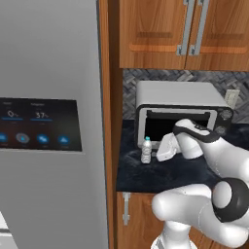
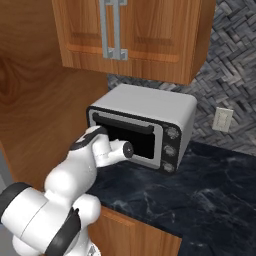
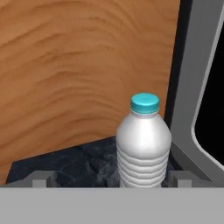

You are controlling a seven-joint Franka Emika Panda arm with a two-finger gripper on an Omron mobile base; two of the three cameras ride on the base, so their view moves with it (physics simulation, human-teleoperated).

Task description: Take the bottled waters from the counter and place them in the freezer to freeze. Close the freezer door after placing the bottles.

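The gripper (image 3: 112,181) stands fully spread with nothing between its tips, which rise at either side of a bottled water (image 3: 143,146): a ribbed, whitish-clear bottle with a teal cap, upright and just ahead of the hand but right of centre, close to the right finger's line. The spacing and the level, head-on line suggest the hand is set up for a side grasp around the bottle's body, low enough to clear the cap; no contact shows yet, so I judge this to be the approach step of the first pick, with nothing yet moved to the freezer. The bottle stands on the counter (image 1: 175,170), a black veined slab, near its left end, close to the wooden side panel (image 3: 78,65) behind it and just in front of the left corner of the grey countertop oven (image 1: 180,104). From the left base view the gripper (image 1: 165,148) sits right beside the bottle (image 1: 146,150), with the white arm (image 1: 214,160) reaching in from the lower right. The oven's dark glass front is shut and its contents cannot be made out. To the left rises the grey fridge door with the dark touch display (image 1: 39,124), closed; the wooden wall cabinets (image 1: 185,29) overhead are closed too, so what they hold is hidden. A wall outlet (image 2: 222,120) sits on the woven backsplash.
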